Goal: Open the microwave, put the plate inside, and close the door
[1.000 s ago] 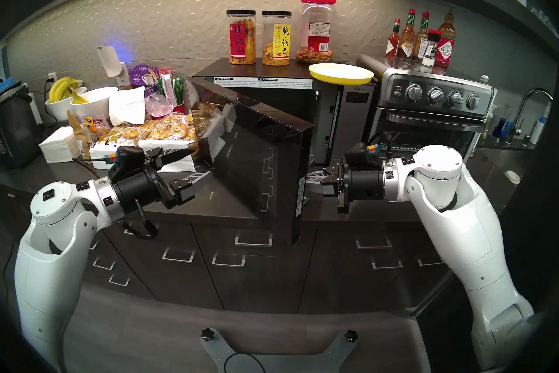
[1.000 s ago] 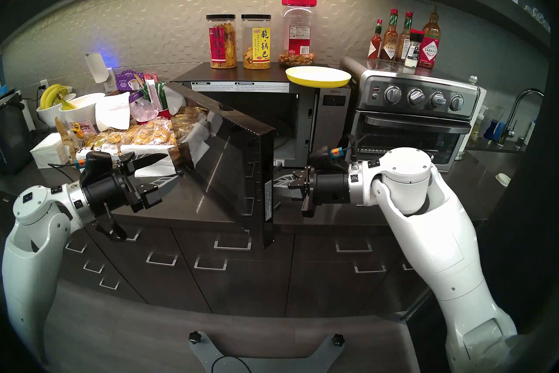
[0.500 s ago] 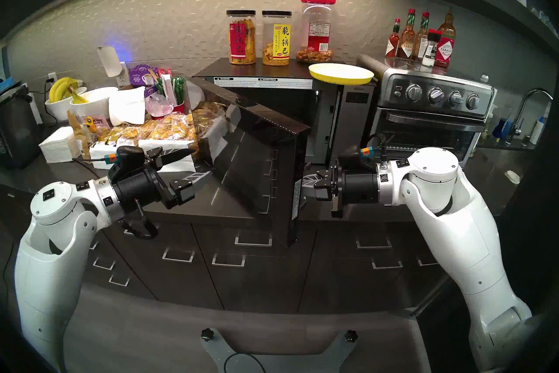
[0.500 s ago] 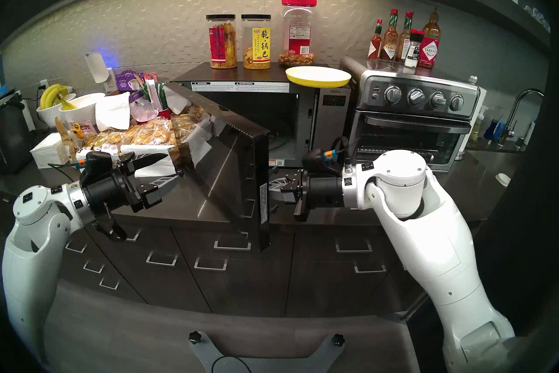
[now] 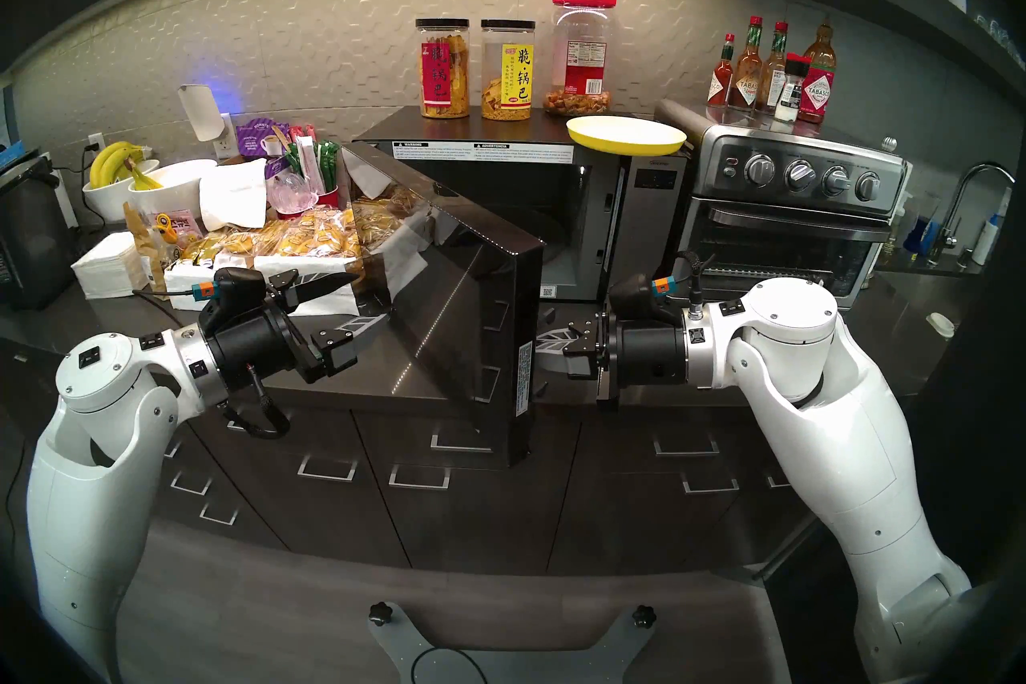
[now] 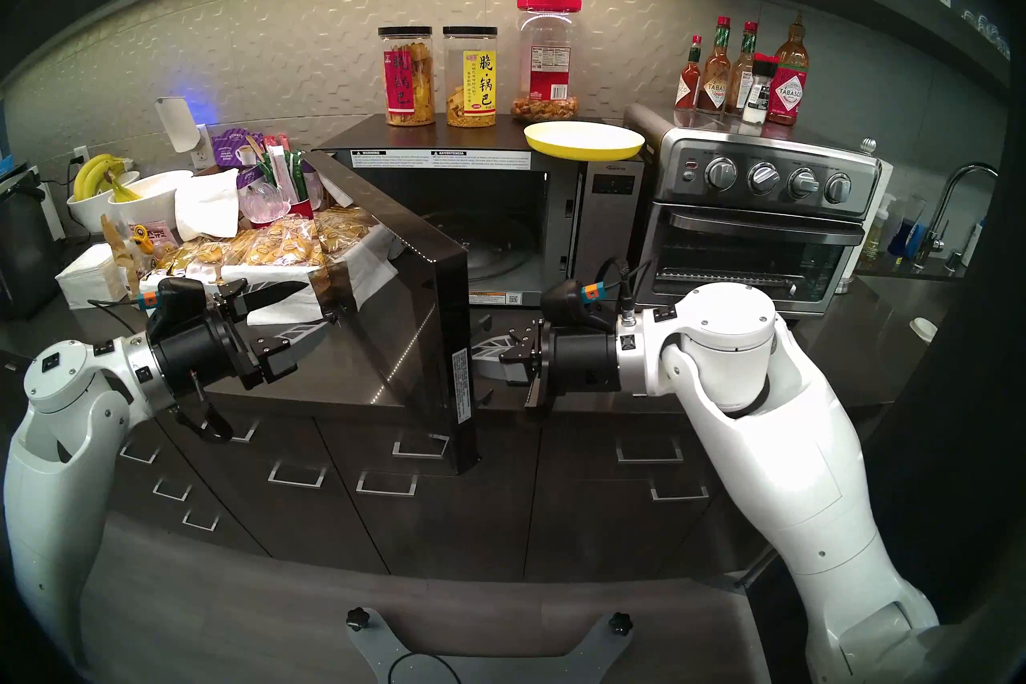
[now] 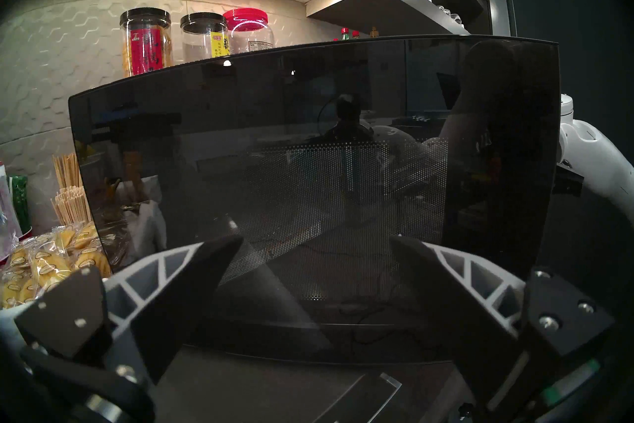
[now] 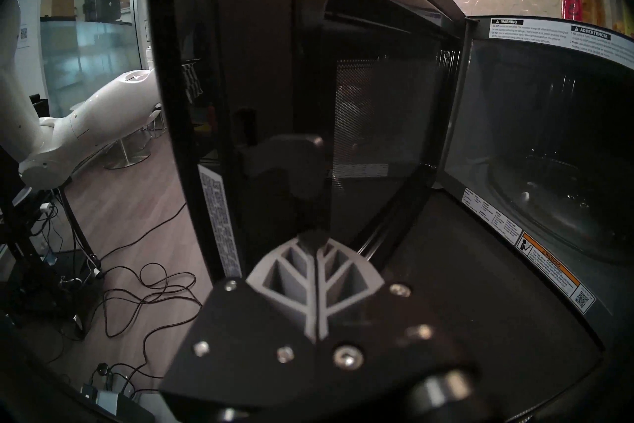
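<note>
The right hand (image 5: 547, 350), its two grey ribbed fingers pressed flat together with nothing pinched between them, points toward nine o'clock in the head view with its tip hidden behind the free edge of the wide glossy black glass door (image 5: 455, 294); in the right wrist view the closed fingertips (image 8: 314, 237) lie against the door's inner face, just inside that edge. The door stands roughly half open, hinged on its left side at about ten o'clock from the hand, its long axis running from that hinge toward the robot, so any further swing would, I judge, be pressed toward nine o'clock by this nearer right hand. The left hand (image 5: 355, 302) waits on the door's outer side with its dark fingers spread wide and empty, facing the glass; whether it touches the pane I cannot tell. The large boxy dark-cased microwave (image 5: 652, 200) sits on the dark worktop (image 5: 722, 388) with its cavity exposed at about twelve o'clock from the right hand. The round bright yellow plate (image 5: 626, 136) rests on the microwave's top right corner, at roughly one o'clock and well above the right hand, so the plate step is not yet begun.
</note>
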